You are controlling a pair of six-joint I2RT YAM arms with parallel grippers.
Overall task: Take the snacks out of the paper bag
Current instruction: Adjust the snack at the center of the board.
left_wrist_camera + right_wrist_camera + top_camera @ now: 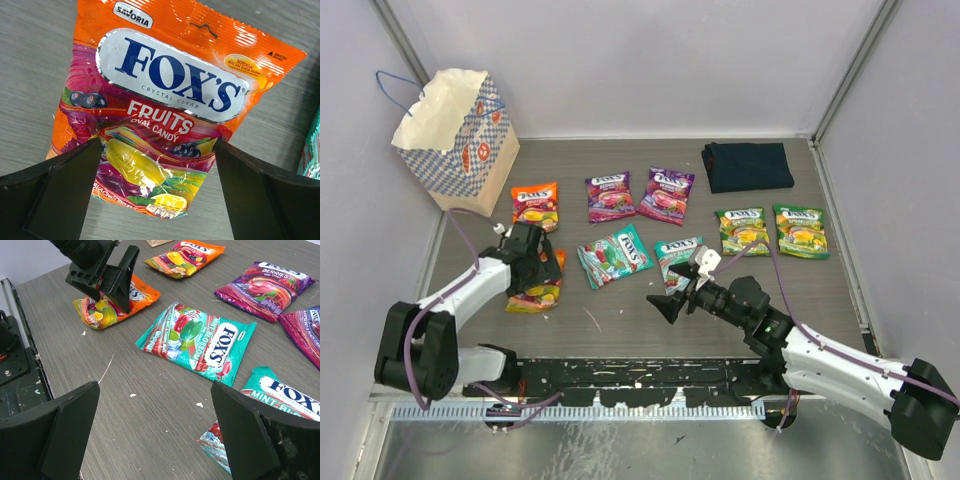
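The paper bag [455, 135] stands upright at the far left corner, mouth open. Several snack packets lie flat on the table: an orange one [536, 205], two purple [609, 196] [666, 194], two teal [614, 256] [678, 258], two green [743, 229] [800, 230]. A second orange packet [534, 298] [155, 100] lies under my left gripper [533, 272] [157, 200], which is open with its fingers on either side of the packet's lower end. My right gripper [665, 305] [155, 440] is open and empty over bare table, beside the near teal packet [270, 405].
A folded navy cloth [747, 165] lies at the back right. Grey walls close in the table on the left, back and right. Small white crumbs and a thin scrap [106, 369] lie on the wood in front of the right gripper.
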